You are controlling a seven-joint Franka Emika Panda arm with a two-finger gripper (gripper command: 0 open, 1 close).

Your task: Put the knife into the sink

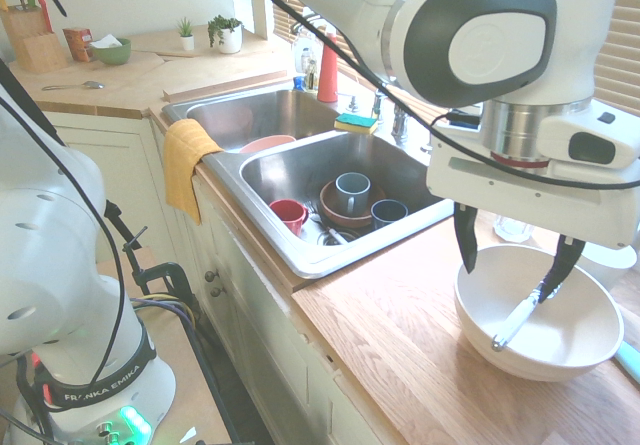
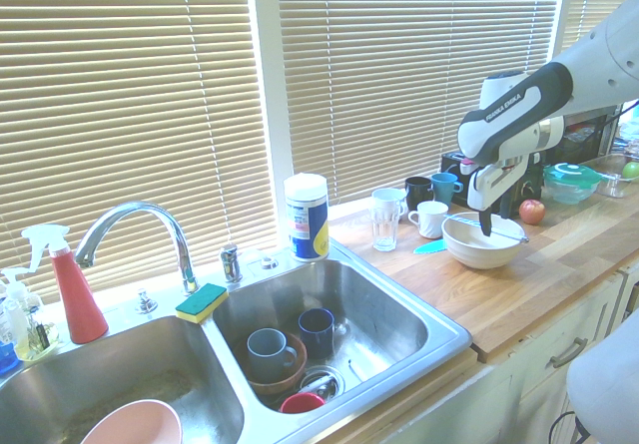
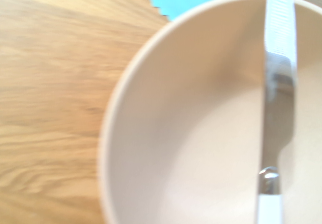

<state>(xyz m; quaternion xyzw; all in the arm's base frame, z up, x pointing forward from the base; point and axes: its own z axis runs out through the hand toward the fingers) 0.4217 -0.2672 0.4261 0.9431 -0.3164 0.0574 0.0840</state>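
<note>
In my wrist view, the white handle of the knife [image 3: 270, 211] is cut off at the bottom edge. The bowl [image 3: 146, 133] runs out of frame at lower right, blurred.

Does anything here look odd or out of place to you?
Nothing looks spilled or broken. The one odd thing is the knife: it lies across the top of the white bowl on the counter, rather than flat on the wood or in the sink with the mugs.
</note>
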